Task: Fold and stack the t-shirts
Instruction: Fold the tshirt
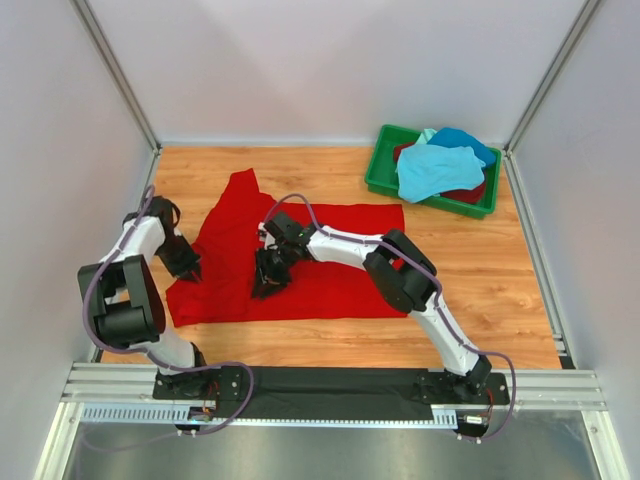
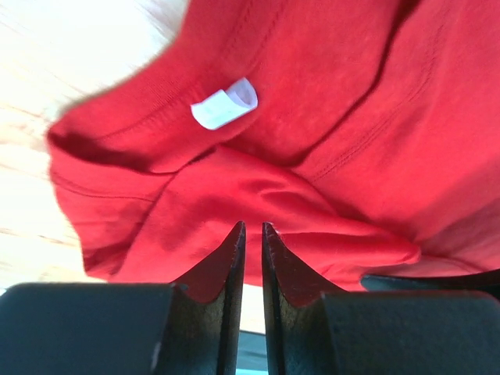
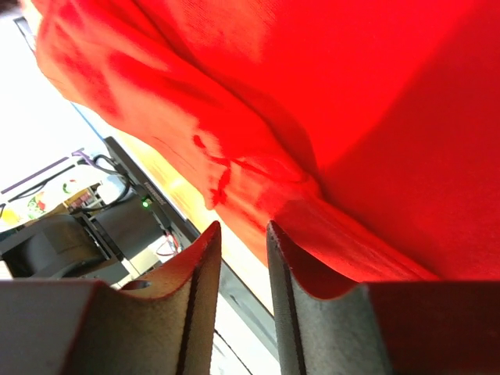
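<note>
A bright red t-shirt [image 1: 330,290] lies spread on the wooden table, one sleeve pointing to the back left. My left gripper [image 1: 188,268] hangs at its left edge. In the left wrist view the jaws [image 2: 251,228] stand slightly apart with nothing between them, and the rumpled red t-shirt [image 2: 312,117] with its white label [image 2: 225,104] lies just beyond the tips. My right gripper [image 1: 268,282] is over the shirt's left half. Its jaws [image 3: 242,226] are open and empty beside a fold of the red t-shirt [image 3: 351,117]. More t-shirts lie in the bin: turquoise [image 1: 437,168], blue [image 1: 462,138], dark red [image 1: 466,193].
A green plastic bin [image 1: 376,160] stands at the back right corner. White enclosure walls with metal posts ring the table. An aluminium rail [image 1: 330,385] runs along the near edge under both arm bases. Bare wood [image 1: 480,290] shows right of the red shirt.
</note>
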`<state>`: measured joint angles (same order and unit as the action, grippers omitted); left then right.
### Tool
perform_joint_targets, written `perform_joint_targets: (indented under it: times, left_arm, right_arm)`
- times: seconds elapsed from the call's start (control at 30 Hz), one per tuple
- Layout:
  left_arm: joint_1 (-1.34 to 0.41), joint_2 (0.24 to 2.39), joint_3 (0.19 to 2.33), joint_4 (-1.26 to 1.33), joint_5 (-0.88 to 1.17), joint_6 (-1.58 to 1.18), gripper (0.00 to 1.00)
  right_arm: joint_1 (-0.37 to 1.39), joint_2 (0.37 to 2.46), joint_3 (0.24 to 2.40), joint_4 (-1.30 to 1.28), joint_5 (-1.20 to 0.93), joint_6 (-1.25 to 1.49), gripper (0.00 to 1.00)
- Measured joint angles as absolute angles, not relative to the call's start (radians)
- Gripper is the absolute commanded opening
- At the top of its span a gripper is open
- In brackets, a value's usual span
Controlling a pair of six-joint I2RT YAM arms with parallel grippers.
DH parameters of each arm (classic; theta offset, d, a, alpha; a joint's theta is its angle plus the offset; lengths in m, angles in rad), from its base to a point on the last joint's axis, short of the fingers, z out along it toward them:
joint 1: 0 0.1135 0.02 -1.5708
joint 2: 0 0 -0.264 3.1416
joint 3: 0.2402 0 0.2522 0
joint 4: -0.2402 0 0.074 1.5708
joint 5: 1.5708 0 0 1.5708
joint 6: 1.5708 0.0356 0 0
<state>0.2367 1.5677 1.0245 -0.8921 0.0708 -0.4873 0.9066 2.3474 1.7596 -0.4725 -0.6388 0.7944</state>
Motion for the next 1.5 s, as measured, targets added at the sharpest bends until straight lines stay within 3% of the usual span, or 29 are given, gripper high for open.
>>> perform_joint_targets:
  times: [0.57, 0.67, 0.77, 0.8, 1.17, 1.33, 1.5]
  left_arm:
    - [0.236, 1.657, 1.013, -0.868, 0.127, -0.487, 0.19]
    - [0.236, 1.663, 1.013, -0.862, 0.127, -0.487, 0.19]
    - [0.236, 1.684, 1.015, -0.860, 0.126, -0.487, 0.19]
    - [0.236, 1.693, 1.017, -0.859, 0.125, -0.487, 0.19]
    - [0.236, 1.726, 1.038, -0.860, 0.094, -0.485, 0.19]
    - [0.236, 1.726, 1.038, -0.862, 0.081, -0.481, 0.22]
    - [0.236, 1.682, 1.038, -0.876, 0.077, -0.464, 0.40]
  right_arm:
    - [0.907, 2.469, 1.921, -0.421, -0.657, 0.850, 0.27]
    - [0.907, 2.470, 1.925, -0.421, -0.656, 0.853, 0.19]
    - [0.907, 2.471, 1.926, -0.424, -0.656, 0.859, 0.02]
    - [0.907, 2.471, 1.926, -0.429, -0.655, 0.860, 0.00]
    - [0.908, 2.397, 1.795, -0.445, -0.636, 0.881, 0.00]
    - [0.908, 2.394, 1.794, -0.453, -0.633, 0.877, 0.11]
    - [0.906, 2.386, 1.794, -0.493, -0.627, 0.838, 0.23]
